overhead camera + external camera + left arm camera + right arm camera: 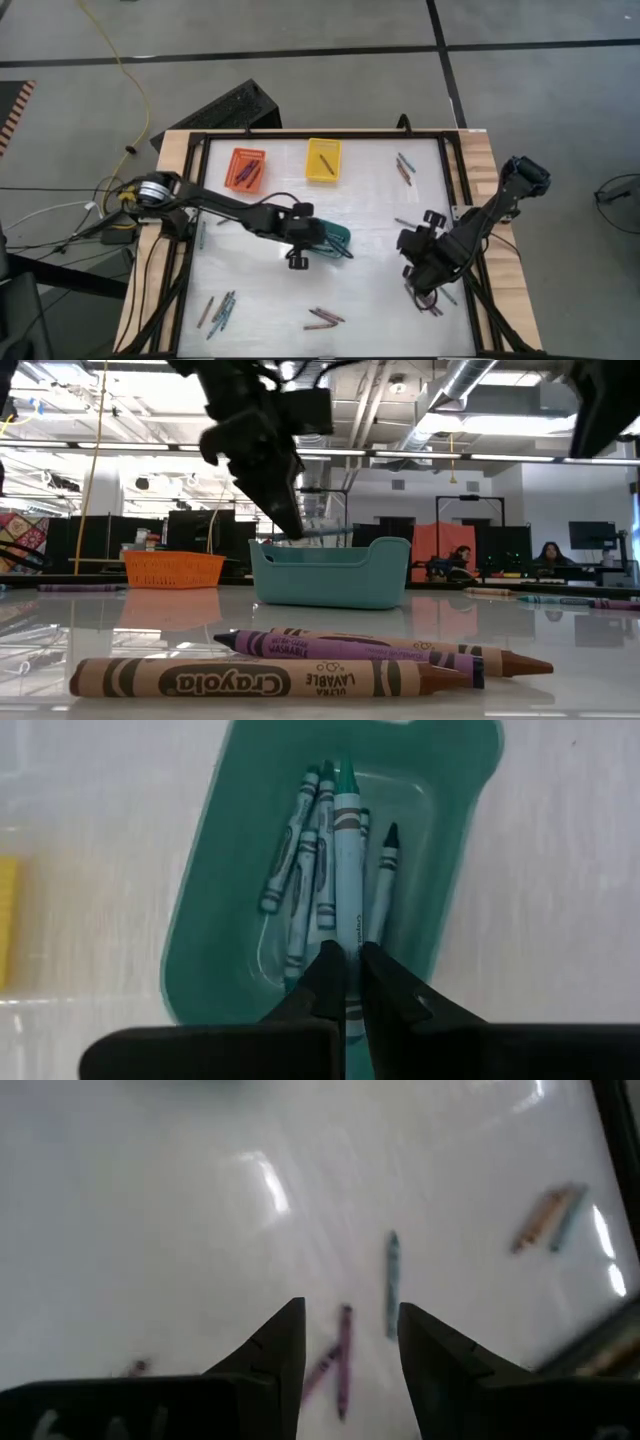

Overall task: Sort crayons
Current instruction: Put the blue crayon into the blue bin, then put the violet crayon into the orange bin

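My left gripper [318, 240] is shut on a teal crayon [346, 850] and hangs just above the teal basket [215, 900], which stands mid-table with several teal crayons [300, 870] lying in it. The low view shows the gripper [290, 525] over the basket's rim [330, 550]. My right gripper [425, 285] hovers open over the table's right side, above two purple crayons [343, 1350] and a teal one [392, 1285], touching none. More crayons lie in small groups [215, 308] [325, 318] [404, 168]. My left gripper pinches the teal crayon's blunt rear end [347, 935] between its two fingers. The fingers slant down from the table's left, and the crayon sticks out forward past the fingertips, along their line. The crayon is clear of the basket, its pointed tip [347, 768] over the basket's far part.
An orange basket [246, 168] and a yellow basket [323, 160] stand at the table's far side. A brown crayon [270, 678] and a purple one [350, 645] lie near the front edge. A black frame [455, 180] rims the white tabletop.
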You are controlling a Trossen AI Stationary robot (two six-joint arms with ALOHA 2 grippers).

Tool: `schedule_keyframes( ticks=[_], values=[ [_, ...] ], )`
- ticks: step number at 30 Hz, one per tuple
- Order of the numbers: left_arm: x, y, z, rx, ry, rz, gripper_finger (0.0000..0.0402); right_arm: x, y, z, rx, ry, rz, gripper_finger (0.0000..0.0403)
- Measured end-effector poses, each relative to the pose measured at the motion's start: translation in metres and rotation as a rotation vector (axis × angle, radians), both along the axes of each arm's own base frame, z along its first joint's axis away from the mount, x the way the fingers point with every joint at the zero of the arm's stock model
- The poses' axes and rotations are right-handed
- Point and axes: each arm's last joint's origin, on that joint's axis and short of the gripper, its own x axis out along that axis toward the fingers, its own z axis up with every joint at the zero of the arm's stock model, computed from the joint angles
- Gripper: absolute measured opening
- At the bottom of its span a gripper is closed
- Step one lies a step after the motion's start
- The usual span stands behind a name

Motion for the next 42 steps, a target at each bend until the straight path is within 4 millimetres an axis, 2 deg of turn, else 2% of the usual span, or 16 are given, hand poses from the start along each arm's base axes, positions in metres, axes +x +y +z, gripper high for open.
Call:
schedule_keyframes(
  ticks=[6, 10, 22, 26, 31, 37, 42],
  values=[
    [0.018, 0.006, -0.009, 0.042, 0.116, -0.036, 0.0012, -0.017, -0.017, -0.014, 0.022, 0.02, -0.079, 0.0152],
    [0.024, 0.007, -0.013, 0.055, 0.144, -0.051, 0.0027, -0.029, -0.032, -0.021, 0.07, 0.002, -0.112, 0.0152],
    [0.025, 0.008, -0.014, 0.067, 0.147, -0.073, 0.0036, -0.059, -0.072, -0.049, 0.19, -0.049, -0.168, 0.0152],
    [0.025, 0.008, -0.015, 0.063, 0.148, -0.074, 0.0044, -0.058, -0.078, -0.059, 0.256, -0.06, -0.157, 0.0152],
    [0.025, 0.007, -0.015, 0.041, 0.148, -0.065, 0.0077, -0.05, -0.076, -0.067, 0.333, -0.069, -0.116, 0.0151],
    [0.025, 0.004, -0.014, 0.034, 0.143, -0.061, 0.0122, -0.049, -0.073, -0.08, 0.333, 0.006, -0.096, 0.0134],
    [0.024, -0.004, -0.005, 0.033, 0.097, -0.082, 0.0136, -0.041, -0.068, -0.089, 0.322, 0.039, -0.031, 0.0122]
  ],
)
